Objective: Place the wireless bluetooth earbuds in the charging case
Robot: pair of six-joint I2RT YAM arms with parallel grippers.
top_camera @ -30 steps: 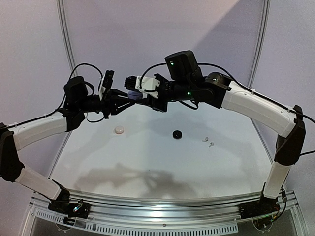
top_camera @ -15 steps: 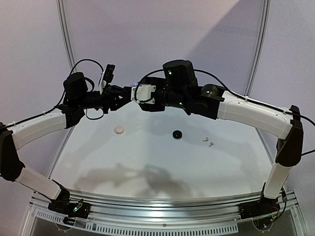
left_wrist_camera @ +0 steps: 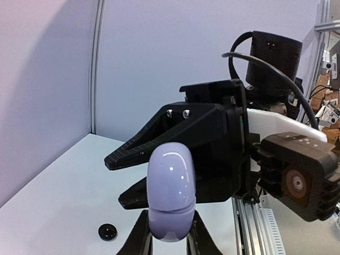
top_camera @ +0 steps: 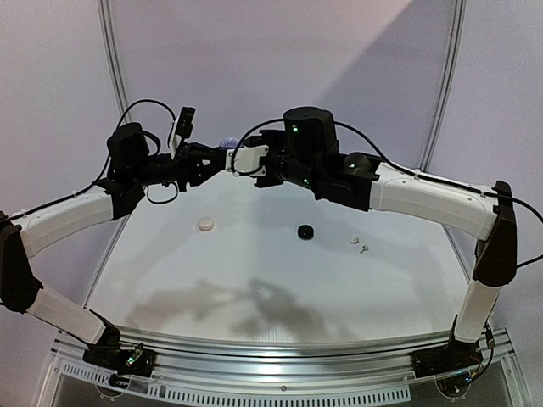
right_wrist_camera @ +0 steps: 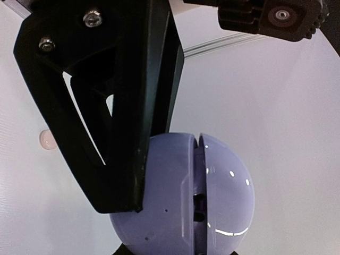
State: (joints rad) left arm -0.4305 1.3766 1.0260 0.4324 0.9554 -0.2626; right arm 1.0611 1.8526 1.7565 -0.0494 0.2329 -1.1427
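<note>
both wrists have drawn toward the back wall over the last second. the two grippers still meet high above the table [top_camera: 254,280]. the left gripper [left_wrist_camera: 170,223] is clamped on the lavender charging case [left_wrist_camera: 171,191], and its own two fingers flank the case's lower end in the left wrist view. in the right wrist view one of those black fingers [right_wrist_camera: 143,79] lies against the case's side. the case is up in the air, well clear of the tabletop, and a seam runs down it with a thin dark gap showing. the right gripper [left_wrist_camera: 117,179] sits just behind the case, its two fingers one above the other with a gap between their tips. whether they press on the case i cannot tell. the wireless bluetooth earbuds [top_camera: 354,240], two tiny pale ones, lie on the table toward the right, well apart from the case. a black round piece [top_camera: 305,231] rests near the table's middle, with a pale round piece [top_camera: 205,224] to its left.
</note>
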